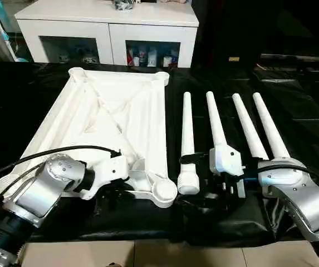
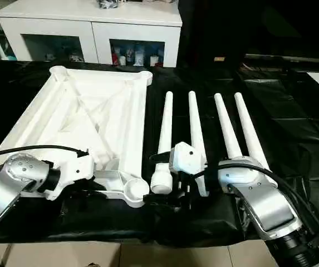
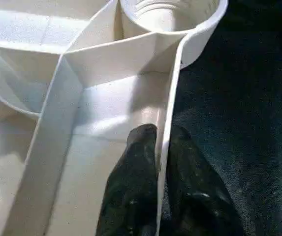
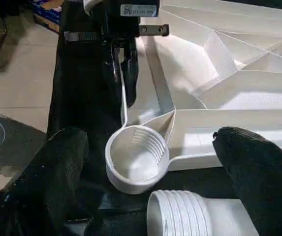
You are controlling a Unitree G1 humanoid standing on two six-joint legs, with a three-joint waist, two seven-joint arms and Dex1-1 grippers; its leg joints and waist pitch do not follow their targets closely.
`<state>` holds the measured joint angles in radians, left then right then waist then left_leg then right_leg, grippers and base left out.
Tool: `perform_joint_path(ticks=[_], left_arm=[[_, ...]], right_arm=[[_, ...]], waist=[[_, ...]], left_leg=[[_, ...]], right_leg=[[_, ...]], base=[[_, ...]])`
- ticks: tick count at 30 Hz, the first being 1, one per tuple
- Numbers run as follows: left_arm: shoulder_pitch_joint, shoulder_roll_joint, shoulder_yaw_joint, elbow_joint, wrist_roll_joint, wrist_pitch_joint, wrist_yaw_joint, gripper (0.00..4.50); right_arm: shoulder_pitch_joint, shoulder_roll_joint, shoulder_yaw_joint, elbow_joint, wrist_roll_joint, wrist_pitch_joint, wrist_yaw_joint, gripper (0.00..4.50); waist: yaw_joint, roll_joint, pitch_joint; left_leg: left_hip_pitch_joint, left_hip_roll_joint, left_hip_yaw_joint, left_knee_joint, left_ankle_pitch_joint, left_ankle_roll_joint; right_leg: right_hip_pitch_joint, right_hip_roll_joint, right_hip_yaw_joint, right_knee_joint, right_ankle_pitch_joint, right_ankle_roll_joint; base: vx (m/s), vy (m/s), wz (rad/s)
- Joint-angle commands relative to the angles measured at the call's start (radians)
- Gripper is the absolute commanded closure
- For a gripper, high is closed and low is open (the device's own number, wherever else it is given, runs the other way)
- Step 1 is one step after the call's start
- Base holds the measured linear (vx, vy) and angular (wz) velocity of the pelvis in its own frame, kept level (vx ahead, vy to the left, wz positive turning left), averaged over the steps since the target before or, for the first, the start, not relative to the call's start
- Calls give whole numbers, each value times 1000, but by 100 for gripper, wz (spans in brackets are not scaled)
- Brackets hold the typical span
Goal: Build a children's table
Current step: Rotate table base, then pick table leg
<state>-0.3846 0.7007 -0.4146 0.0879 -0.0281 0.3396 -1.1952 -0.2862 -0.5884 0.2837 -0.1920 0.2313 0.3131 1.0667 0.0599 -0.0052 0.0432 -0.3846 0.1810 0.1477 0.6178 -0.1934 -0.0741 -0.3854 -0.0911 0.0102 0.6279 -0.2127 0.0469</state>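
Black cloth (image 1: 31,105) underlies everything; left gripper (image 3: 156,147) apparently pinches the top (image 1: 109,111) rim; right gripper (image 4: 145,172) gapes beside a leg (image 1: 187,144).

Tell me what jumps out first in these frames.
The upturned white table top lies at left on the black cover, its ribbed underside up. Four white legs lie side by side to its right. The left tool pinches the top's near rim beside a corner socket; the right tool is open.

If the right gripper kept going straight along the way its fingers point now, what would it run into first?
Most likely the threaded end of a leg, which lies between the open fingers of the right gripper. Just past it sits the tabletop's corner socket; the depth between them is hard to judge.
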Motion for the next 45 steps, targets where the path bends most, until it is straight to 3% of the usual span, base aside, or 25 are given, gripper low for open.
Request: perform_joint_path(ticks=[1,12,17,18,20,21,23,24,26,29,32,35,37,38,39,40,45], left_arm=[[0,11,0,20,22,14,22,436],[-35,-11,59,125,80,-3,163,447],[-43,-11,53,150,93,-49,180,447],[-44,-19,57,155,94,-80,202,447],[-45,-21,58,158,94,-89,208,447],[-45,-26,60,155,92,-95,214,447],[-46,-51,77,149,71,-91,219,403],[-46,-66,88,135,54,-79,219,403],[-46,-69,91,125,50,-69,220,387],[-44,-64,89,117,50,-69,214,350],[-38,-57,95,116,41,-76,204,347],[-33,-52,131,84,15,-21,203,303],[-27,-40,152,52,-2,7,201,302],[-21,-29,158,33,-8,15,196,289],[-13,-20,164,13,-14,18,192,273],[-2,-7,172,-15,-22,21,185,261],[34,-9,227,-178,-110,91,171,225]], right_arm=[[-12,1,-2,3,-10,-11,-7,0],[-28,42,-8,33,-40,-9,-79,0],[-63,93,-42,82,-82,12,-204,0],[-94,143,-77,106,-94,74,-309,0],[-101,154,-85,110,-95,89,-333,0],[-112,176,-102,115,-84,136,-369,0],[-143,234,-147,135,-33,256,-431,0],[-171,270,-172,161,-9,344,-470,0],[-184,281,-176,174,-12,375,-488,0],[-209,298,-170,198,-34,420,-516,0],[-252,337,-181,229,-37,494,-558,0],[-319,368,-182,302,-49,584,-615,0],[-362,388,-181,366,-70,606,-662,0],[-385,390,-171,395,-88,630,-682,0],[-400,394,-170,417,-102,643,-702,0],[-423,399,-170,448,-120,664,-733,0],[-472,416,-235,515,-108,770,-800,0]], waist=[[2,15,-54],[-21,12,-53],[-16,14,-56],[-16,14,-56],[-15,15,-57],[-15,15,-55],[-14,16,-57],[-16,13,-57],[-13,17,-57],[-6,14,-61],[-5,11,-65],[-6,5,-64],[-5,6,-63],[-6,-1,-64],[-5,4,-63],[-5,-3,-63],[1,-8,-65]], left_leg=[[21,27,2,-98,-266,0],[15,22,1,-97,-264,-6],[20,23,4,-94,-235,-5],[20,22,5,-95,-231,-9],[22,22,5,-96,-242,-22],[21,23,6,-97,-244,-25],[22,21,6,-96,-231,-30],[22,19,7,-96,-236,-31],[24,22,7,-96,-232,-43],[22,19,10,-93,-173,-49],[19,15,14,-87,-122,-40],[20,14,17,-89,-110,-44],[19,14,18,-90,-108,-50],[19,15,20,-90,-96,-51],[17,15,19,-92,-86,-58],[17,16,21,-91,-78,-62],[22,17,24,-90,-45,-80]], right_leg=[[25,-21,5,-62,-73,-251],[28,-20,5,-65,-97,-246],[24,-18,4,-61,-40,-256],[23,-17,4,-60,-40,-258],[22,-17,4,-60,-61,-254],[24,-16,4,-60,-58,-250],[22,-16,5,-57,-46,-248],[22,-16,5,-58,-55,-250],[20,-15,4,-57,-51,-247],[23,-14,4,-52,12,-236],[25,-13,5,-49,61,-232],[24,-13,6,-48,47,-232],[23,-13,6,-51,31,-234],[25,-12,6,-50,43,-231],[25,-11,5,-48,47,-229],[25,-11,5,-49,53,-227],[26,-6,5,-44,101,-219]], base=[[0,0,0],[0,0,0],[0,0,0],[0,0,0],[0,0,0],[0,0,0],[0,0,0],[0,0,0],[0,0,0],[0,0,0],[0,0,0],[0,0,0],[0,0,0],[0,0,0],[0,0,0],[0,0,0],[0,0,0]])
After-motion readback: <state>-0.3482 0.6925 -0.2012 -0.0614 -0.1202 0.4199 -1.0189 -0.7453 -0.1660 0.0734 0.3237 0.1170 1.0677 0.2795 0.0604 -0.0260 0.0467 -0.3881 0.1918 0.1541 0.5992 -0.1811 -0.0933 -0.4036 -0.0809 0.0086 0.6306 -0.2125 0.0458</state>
